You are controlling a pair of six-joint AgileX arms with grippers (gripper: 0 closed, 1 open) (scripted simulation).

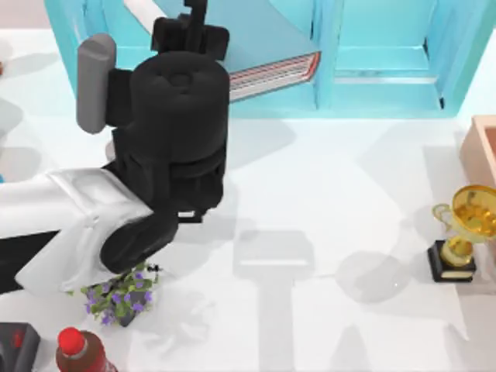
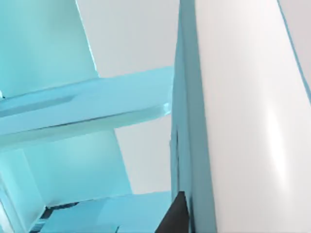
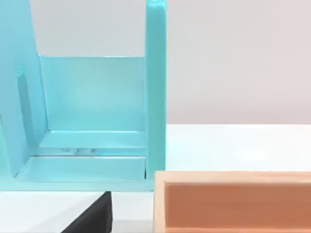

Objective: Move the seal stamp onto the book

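One arm active: left pincer [image 1: 190, 27] far-left over teal shelf [image 1: 387, 70], holding book [image 1: 271, 76] | jaw state: closed on book | seal stamp: judged rigid, dense, smooth; grip flat sides mid-height

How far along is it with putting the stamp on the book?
Nothing looks finished. The left gripper holds the book up, tilted, over the front of the teal shelf; it does not carry the stamp. Setting the stamp on the book seems left. The right arm waits by the shelf.

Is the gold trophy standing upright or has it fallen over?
Upright. In the top view the gold trophy stands on its black base at the table's right side, cup above the base, beside the tan box.
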